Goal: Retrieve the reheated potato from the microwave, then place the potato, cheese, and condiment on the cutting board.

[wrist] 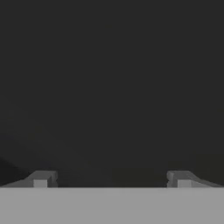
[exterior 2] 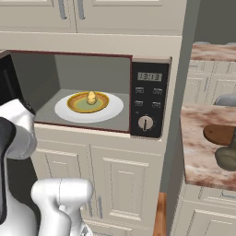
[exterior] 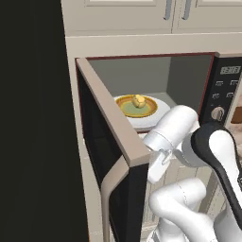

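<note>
The microwave (exterior: 226, 90) (exterior 2: 148, 99) stands open, its dark glass door (exterior: 113, 142) swung out to the left. Inside, the pale-yellow potato (exterior: 138, 100) (exterior 2: 91, 97) sits on a yellow-rimmed plate (exterior: 122, 103) (exterior 2: 73, 103) on the white turntable (exterior 2: 113, 110). My gripper (wrist: 112, 178) is open, its fingertips (wrist: 41, 179) spread wide against a dark surface close ahead, with nothing between them. The hand (exterior: 158, 166) hangs just behind the door's edge, below and in front of the cavity. On the right counter lie the brown cutting board (exterior 2: 217, 133) and the olive-green condiment (exterior 2: 227, 157). The cheese is out of view.
Cream cabinet doors (exterior 2: 124, 184) fill the wall below the microwave, with more cupboards (exterior: 142, 14) above. The marble counter (exterior 2: 198, 156) juts out at the right. A tall dark panel (exterior: 33, 118) stands left of the open door. A grey object (exterior 2: 227, 99) sits at the counter's far edge.
</note>
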Robot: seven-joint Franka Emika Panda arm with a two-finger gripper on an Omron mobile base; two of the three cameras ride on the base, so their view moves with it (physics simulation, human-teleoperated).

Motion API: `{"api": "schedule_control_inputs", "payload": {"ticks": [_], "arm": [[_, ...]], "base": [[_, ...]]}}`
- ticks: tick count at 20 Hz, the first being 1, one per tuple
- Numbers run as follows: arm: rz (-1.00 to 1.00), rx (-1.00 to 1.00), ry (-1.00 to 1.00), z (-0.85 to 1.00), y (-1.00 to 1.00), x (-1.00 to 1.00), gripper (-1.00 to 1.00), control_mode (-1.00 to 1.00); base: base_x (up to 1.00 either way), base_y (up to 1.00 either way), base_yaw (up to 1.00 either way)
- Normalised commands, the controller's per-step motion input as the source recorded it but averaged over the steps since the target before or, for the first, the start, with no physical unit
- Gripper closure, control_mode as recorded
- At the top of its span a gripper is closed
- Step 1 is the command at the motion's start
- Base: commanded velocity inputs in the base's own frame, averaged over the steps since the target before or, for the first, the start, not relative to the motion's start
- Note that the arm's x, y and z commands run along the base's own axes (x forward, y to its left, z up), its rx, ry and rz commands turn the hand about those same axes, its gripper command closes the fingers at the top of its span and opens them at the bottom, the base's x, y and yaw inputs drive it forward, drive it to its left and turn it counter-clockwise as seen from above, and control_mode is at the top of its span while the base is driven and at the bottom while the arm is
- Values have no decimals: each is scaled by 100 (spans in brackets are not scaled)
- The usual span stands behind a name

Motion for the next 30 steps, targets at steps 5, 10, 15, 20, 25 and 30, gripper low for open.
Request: {"api": "schedule_control_inputs", "payload": {"ticks": [5,10,15,20,25,30], "arm": [[-28,-2,-8,17,-42,21,-100,-100],[-25,0,-5,17,-48,22,-100,-100],[-33,-2,-1,14,-45,20,-100,-100],[-38,-9,-3,11,-36,21,-100,-100],[-33,-16,-5,13,-32,29,-100,-100],[-27,-20,-2,13,-30,41,-100,-100]], "base": [[0,0,0],[0,0,0],[0,0,0],[0,0,0],[0,0,0],[0,0,0]]}}
